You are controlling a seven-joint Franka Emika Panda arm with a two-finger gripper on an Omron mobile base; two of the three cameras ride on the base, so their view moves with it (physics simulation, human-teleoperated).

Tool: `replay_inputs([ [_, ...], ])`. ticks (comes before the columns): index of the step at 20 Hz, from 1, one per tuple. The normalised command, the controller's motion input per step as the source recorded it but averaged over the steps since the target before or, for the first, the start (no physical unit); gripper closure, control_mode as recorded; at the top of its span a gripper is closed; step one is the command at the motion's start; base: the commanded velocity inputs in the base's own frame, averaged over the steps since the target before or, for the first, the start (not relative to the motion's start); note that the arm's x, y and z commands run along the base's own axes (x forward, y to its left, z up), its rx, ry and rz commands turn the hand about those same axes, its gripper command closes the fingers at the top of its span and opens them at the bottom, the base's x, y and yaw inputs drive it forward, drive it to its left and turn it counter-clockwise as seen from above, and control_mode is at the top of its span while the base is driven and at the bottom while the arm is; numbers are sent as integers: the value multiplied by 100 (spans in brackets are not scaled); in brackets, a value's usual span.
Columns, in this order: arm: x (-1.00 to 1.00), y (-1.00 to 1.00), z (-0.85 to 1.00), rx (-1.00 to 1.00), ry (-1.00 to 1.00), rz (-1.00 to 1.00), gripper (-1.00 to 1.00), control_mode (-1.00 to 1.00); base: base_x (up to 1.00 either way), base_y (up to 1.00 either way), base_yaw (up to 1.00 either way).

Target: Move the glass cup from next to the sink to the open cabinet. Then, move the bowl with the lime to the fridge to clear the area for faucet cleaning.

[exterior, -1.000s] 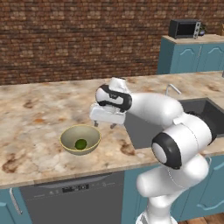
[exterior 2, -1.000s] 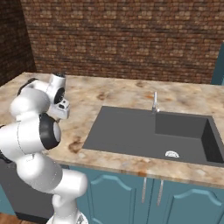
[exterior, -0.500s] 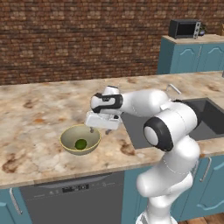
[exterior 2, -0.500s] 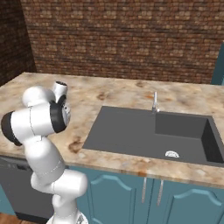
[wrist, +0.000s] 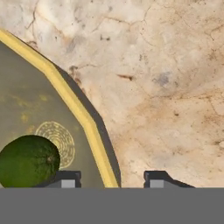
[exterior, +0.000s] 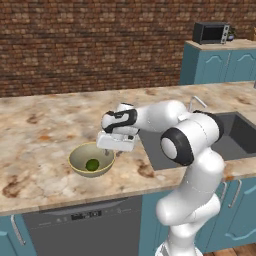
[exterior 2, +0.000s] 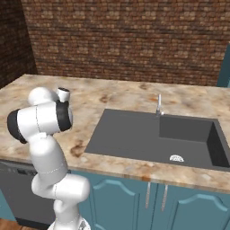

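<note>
Yellow-rimmed olive bowl (exterior: 91,160) holding the dark green lime (exterior: 92,164): the claw (wrist: 113,180), fingers apart astride its right rim, should descend squarely before clamping.

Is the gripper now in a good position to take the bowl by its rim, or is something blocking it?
Probably yes. The gripper is open, with one finger on each side of the bowl rim. The lime lies inside, off the rim, so nothing blocks it.

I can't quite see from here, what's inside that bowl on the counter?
A single dark green lime lies inside the bowl, off its centre. A ring pattern marks the bottom. The robot's hand above covers part of the rim nearest the sink, so that bit is unseen.
</note>
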Motion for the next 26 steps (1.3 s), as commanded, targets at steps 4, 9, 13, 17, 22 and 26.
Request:
replay_inputs([
  [4, -4, 0, 19, 0, -4, 0, 100, -100, 0, 0, 0],
  [9, -37, -23, 92, 6, -11, -4, 100, -100, 0, 0, 0],
  [13, -71, -62, 100, 23, -6, -15, 100, -100, 0, 0, 0],
  [17, -89, -95, 95, 40, 0, -26, 100, -100, 0, 0, 0],
  [22, -68, -98, 45, 37, 0, -46, 100, -100, 0, 0, 0],
  [26, 0, 0, 0, 0, 0, 0, 100, 100, -14, -44, -83],
])
